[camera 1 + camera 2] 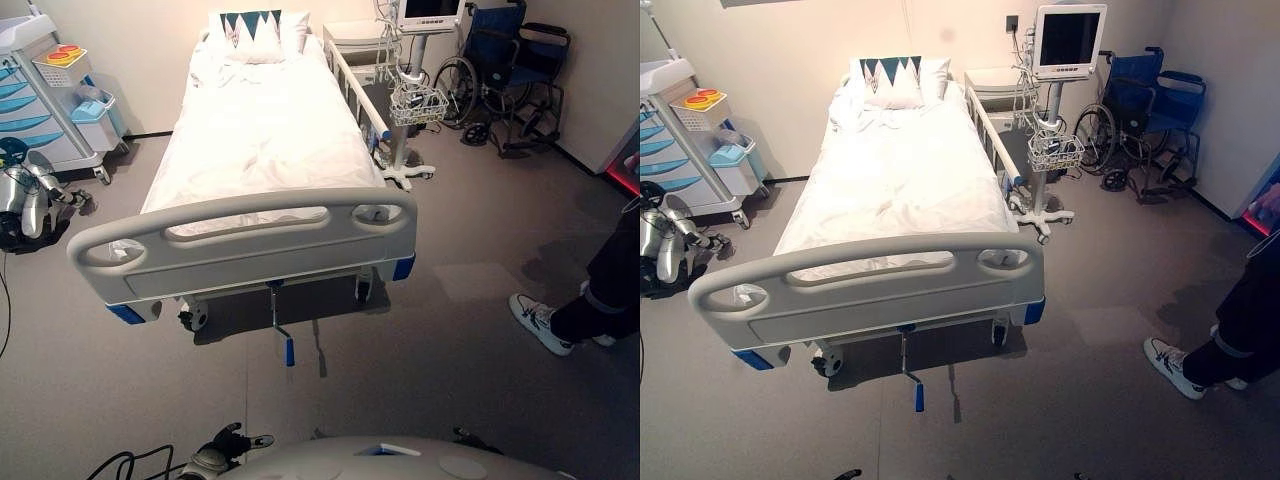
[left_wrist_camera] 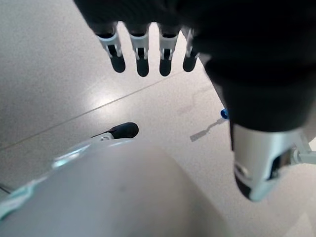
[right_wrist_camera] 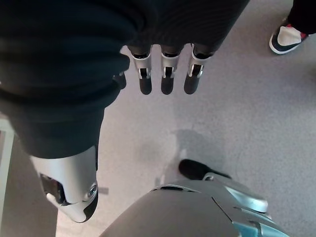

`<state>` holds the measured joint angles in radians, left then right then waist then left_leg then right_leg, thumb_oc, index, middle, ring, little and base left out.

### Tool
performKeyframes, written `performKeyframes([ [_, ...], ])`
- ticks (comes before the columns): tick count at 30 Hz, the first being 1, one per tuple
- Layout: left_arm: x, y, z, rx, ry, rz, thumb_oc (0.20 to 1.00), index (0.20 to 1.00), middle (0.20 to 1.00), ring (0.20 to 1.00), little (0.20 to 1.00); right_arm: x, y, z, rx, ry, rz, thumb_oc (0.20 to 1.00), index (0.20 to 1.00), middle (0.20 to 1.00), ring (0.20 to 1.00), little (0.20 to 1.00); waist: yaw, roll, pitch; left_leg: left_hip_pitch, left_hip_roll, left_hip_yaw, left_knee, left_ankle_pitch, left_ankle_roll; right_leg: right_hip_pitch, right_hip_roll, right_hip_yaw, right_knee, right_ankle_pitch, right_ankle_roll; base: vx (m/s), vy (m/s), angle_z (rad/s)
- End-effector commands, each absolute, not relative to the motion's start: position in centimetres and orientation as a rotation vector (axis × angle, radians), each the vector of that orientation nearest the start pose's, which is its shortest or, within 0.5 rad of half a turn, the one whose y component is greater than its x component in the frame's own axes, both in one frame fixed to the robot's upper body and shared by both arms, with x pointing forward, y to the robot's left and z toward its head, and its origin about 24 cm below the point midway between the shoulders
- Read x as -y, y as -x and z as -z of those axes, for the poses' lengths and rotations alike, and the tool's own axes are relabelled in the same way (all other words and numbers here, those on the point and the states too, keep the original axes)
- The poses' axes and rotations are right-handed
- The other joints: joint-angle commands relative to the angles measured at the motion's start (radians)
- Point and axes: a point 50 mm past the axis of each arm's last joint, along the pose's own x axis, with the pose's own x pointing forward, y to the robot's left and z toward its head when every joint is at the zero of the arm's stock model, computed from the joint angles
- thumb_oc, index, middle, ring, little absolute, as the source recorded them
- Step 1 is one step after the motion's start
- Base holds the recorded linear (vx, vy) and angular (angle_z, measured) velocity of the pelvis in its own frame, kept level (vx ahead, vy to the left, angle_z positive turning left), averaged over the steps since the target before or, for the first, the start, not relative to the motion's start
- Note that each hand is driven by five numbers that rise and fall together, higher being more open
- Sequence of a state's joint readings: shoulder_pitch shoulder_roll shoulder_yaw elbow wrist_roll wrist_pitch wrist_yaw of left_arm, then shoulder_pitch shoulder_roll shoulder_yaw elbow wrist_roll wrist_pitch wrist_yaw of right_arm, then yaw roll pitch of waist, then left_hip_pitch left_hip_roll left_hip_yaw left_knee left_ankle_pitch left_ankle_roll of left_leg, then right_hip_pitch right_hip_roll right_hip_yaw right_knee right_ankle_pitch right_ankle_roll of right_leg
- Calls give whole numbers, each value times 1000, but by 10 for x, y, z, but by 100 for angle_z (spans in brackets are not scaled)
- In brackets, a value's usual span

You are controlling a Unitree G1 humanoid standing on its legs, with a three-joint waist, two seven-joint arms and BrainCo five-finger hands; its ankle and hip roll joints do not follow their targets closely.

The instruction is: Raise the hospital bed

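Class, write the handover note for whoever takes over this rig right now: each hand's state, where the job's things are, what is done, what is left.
Left hand: open, empty, over bare floor.
Right hand: open, empty, over bare floor.
Bed: straight ahead, mattress flat. Its crank hangs under the footboard, blue grip lowest, untouched.
A person's shoe shows at the right.
Done: nothing yet.
Left: approach, grasp the crank, raise the bed.

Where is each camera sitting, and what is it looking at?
Left eye view: on the head, looking down at the hospital bed and the crank under its footboard.
Right eye view: beside it, same scene; both show the wheelchair and a person's shoe.
Left wrist view: on the left wrist, looking past the left robot hand at the floor; fingers straight.
Right wrist view: on the right wrist, looking past the right robot hand at the floor and the shoe; fingers straight.
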<state>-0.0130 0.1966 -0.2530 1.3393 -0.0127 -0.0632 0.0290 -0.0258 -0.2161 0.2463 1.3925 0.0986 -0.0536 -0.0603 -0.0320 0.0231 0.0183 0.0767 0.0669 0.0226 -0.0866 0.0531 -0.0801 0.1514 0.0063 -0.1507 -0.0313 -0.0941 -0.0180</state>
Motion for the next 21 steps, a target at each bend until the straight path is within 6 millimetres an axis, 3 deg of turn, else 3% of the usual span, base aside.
performKeyframes([
  [1,-202,-95,168,-1241,-341,92,1000,1000,1000,1000,1000,223,-87,167,-1280,314,40,1000,1000,1000,1000,1000,41,-63,18,57,-63,16,7,-72,72,-49,-65,27,-22,145,116,0,0,0],
  [21,-206,-88,170,-1271,-273,9,1000,1000,1000,1000,1000,225,-87,166,-1278,302,58,1000,1000,1000,1000,1000,42,-69,28,48,-66,14,4,-66,73,-59,-65,31,-27,154,118,0,0,0],
])
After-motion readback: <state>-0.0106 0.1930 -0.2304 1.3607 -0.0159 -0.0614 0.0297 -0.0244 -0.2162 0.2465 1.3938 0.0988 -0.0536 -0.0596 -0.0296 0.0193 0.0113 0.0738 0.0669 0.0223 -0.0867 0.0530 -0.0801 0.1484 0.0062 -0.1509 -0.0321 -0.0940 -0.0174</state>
